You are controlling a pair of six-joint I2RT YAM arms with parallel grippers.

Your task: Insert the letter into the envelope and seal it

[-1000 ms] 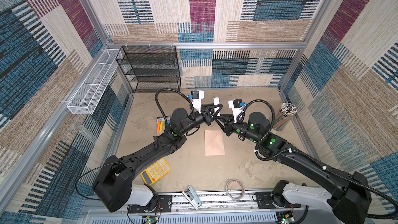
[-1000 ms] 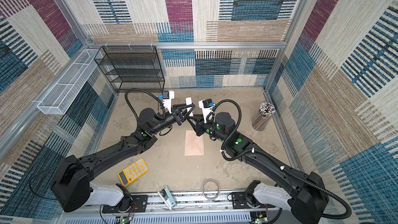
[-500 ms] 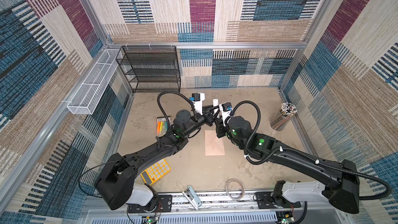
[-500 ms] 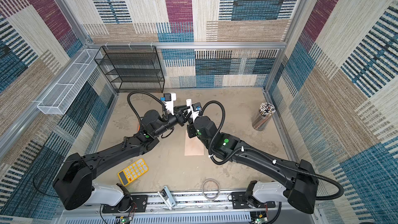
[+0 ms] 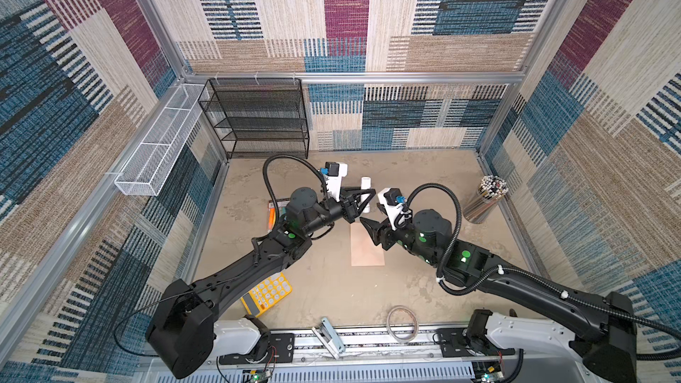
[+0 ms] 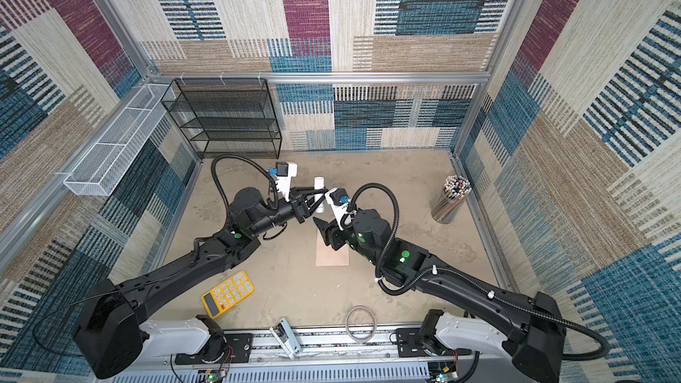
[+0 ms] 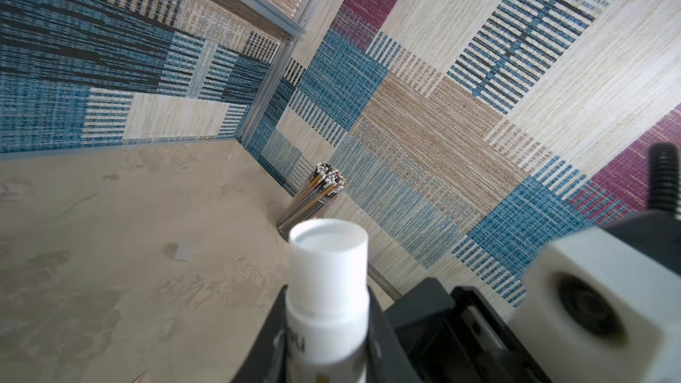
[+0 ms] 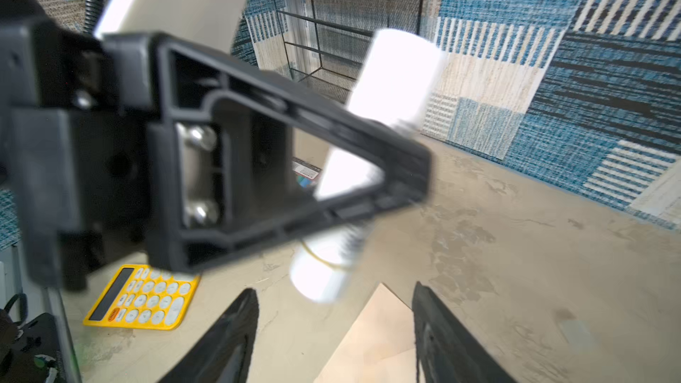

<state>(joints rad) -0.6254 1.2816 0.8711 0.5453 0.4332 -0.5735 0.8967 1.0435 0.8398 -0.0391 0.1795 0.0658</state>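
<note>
The left pincer (image 5: 363, 203) is pinching a white tube (image 7: 328, 289) with a cap on its end. One finger sits on each side of the tube, and the tube is held up in the air, tilted, above the bench (image 5: 423, 178). The right pincer (image 5: 372, 233) is spread wide with nothing between its fingers. It points at the left pincer, and the two are very near each other in the middle of the bench. In the right wrist view the bottom of the tube hangs just in front of the spread fingers. The envelope (image 5: 366, 252) lies flat on the bench under the right pincer. It is pale pink, and its long side points away from the arm bases. Its far end is covered by the right pincer in both top views, but the fingers do not touch it. A yellow calculator (image 5: 267, 292) lies near the front of the bench, partly under the left arm and well apart from the envelope. A cup full of pencils (image 5: 484, 198) stands by the wall on the right side. A black wire shelf (image 5: 258, 119) stands at the back on the left, and a long white wire basket (image 5: 158, 149) hangs on the wall beside it.
</note>
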